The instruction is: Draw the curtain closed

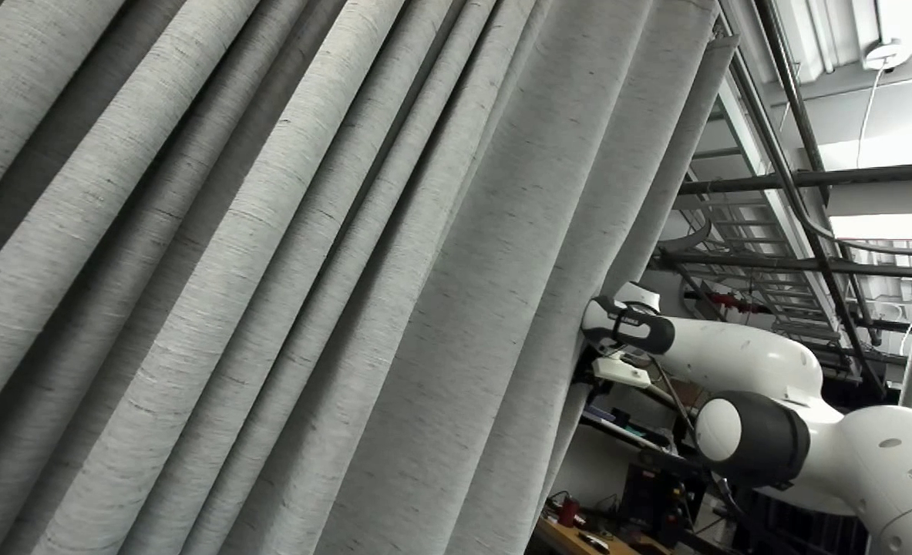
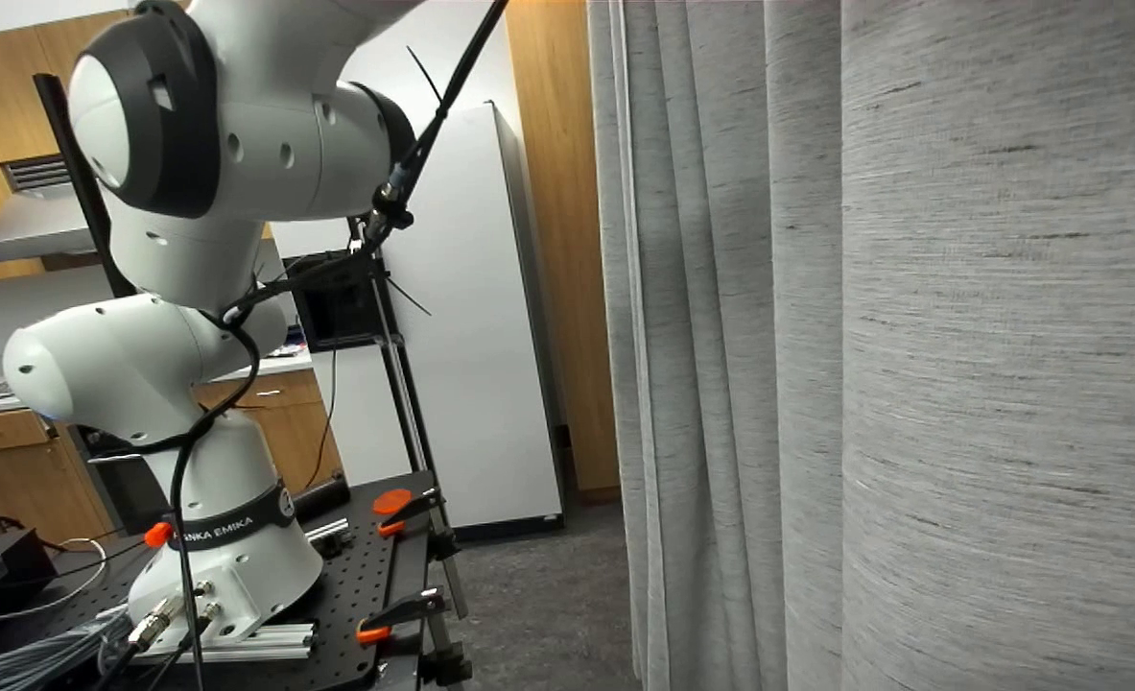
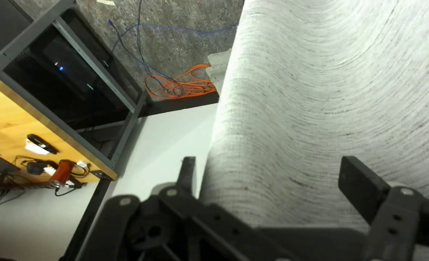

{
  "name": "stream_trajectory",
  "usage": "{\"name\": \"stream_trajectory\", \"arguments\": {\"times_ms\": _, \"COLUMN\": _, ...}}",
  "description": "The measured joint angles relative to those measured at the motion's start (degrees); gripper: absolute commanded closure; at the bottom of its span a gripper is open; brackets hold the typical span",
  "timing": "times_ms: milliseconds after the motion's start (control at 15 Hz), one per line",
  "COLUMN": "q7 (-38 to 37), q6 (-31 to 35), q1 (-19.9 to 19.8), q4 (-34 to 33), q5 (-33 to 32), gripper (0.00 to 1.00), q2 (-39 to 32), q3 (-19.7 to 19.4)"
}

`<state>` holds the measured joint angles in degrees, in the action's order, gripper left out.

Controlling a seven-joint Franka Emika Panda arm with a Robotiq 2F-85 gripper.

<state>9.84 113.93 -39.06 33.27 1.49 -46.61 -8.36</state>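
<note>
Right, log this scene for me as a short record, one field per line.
Task item: curtain, light grey, hanging in long pleats
Robot: robot arm, its far end beside the curtain in an exterior view
Grasping part: claw, open, jaws wide apart
Between the jaws, wrist view: a rounded fold of the curtain
Contact: cannot be told
Seen past the fabric: wooden tabletop; orange cable in loops on the floor
Closure: probably incomplete, as the room shows past the curtain
</note>
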Motion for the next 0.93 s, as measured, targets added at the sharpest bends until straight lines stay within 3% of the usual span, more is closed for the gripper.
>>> {"name": "stream_trajectory", "arguments": {"times_ms": 400, "q7": 10.5, "q6": -1.7, "q1": 3.2, "q4": 6.7, "q5": -0.1, "gripper": 0.00, "q2": 4.8, "q3": 1.6}}
{"name": "stream_trajectory", "arguments": {"times_ms": 933, "q7": 18.5, "q6": -0.8, "q1": 5.8, "q4": 25.8, "q5": 0.1, "gripper": 0.00, "q2": 17.0, "q3": 4.6}}
